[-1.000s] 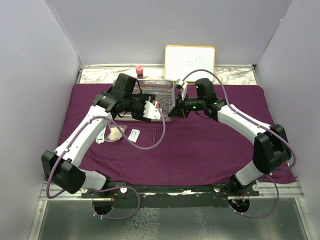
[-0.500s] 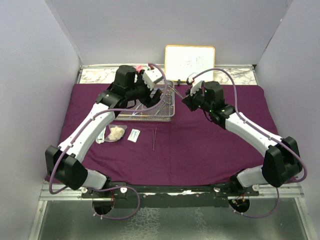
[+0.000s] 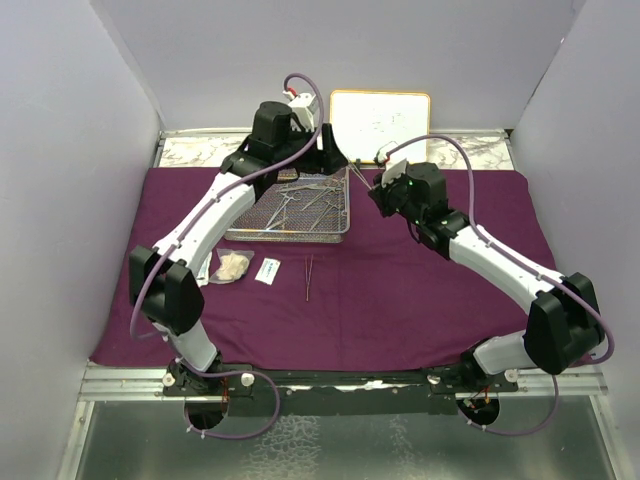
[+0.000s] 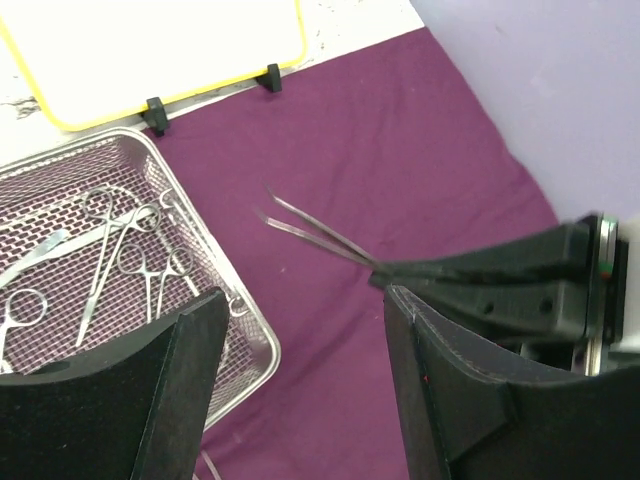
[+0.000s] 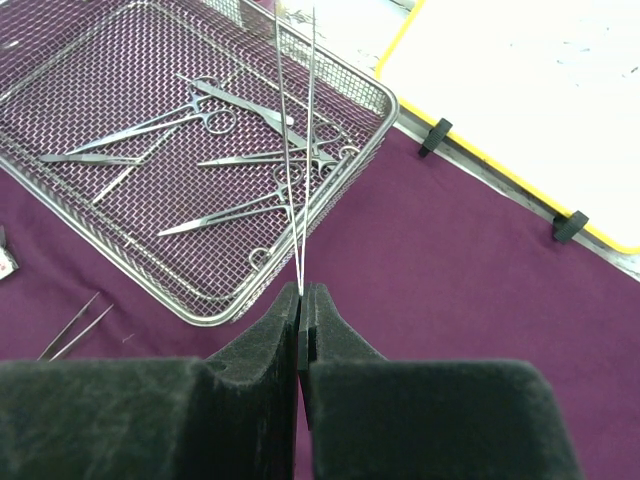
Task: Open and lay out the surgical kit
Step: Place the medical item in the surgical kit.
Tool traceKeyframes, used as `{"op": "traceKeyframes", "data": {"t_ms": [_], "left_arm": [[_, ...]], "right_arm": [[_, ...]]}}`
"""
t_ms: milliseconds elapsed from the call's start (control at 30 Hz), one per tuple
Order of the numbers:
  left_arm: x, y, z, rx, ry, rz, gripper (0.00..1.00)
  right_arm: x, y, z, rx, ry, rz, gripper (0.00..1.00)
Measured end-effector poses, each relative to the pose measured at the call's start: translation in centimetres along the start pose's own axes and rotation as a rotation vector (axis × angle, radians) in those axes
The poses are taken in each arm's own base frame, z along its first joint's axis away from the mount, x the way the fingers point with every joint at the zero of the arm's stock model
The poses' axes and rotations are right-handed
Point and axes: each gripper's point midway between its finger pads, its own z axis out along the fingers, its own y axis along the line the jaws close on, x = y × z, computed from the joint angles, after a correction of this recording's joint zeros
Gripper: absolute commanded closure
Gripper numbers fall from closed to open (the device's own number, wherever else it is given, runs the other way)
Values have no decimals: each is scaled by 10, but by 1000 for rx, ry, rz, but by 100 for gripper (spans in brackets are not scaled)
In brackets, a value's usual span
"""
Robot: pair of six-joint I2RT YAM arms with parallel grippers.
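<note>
A dark purple cloth (image 3: 400, 290) is lying spread flat as the work surface. The right claw (image 5: 303, 300) is clenching slim forceps (image 5: 295, 150) by one end, their long axis pointing straight ahead from its fingertips, alongside the mesh tray (image 5: 100, 80) lying ahead-left. Beyond the tips, the left claw (image 4: 305, 330) is hovering released and empty.
</note>
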Motion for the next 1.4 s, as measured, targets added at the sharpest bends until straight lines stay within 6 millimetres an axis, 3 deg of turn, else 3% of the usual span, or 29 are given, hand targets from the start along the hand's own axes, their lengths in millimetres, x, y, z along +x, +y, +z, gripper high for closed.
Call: {"op": "traceKeyframes", "data": {"t_ms": [200, 433, 633, 1400], "left_arm": [[-6, 4, 24, -9, 6, -129, 44], [12, 18, 48, -42, 61, -243, 52], [26, 26, 58, -64, 98, -295, 66], [21, 39, 59, -60, 76, -314, 86]], "right_arm": [[2, 3, 1, -9, 6, 0, 99], [8, 7, 5, -19, 21, 0, 99], [8, 10, 5, -31, 20, 1, 99], [12, 17, 6, -74, 31, 3, 99]]}}
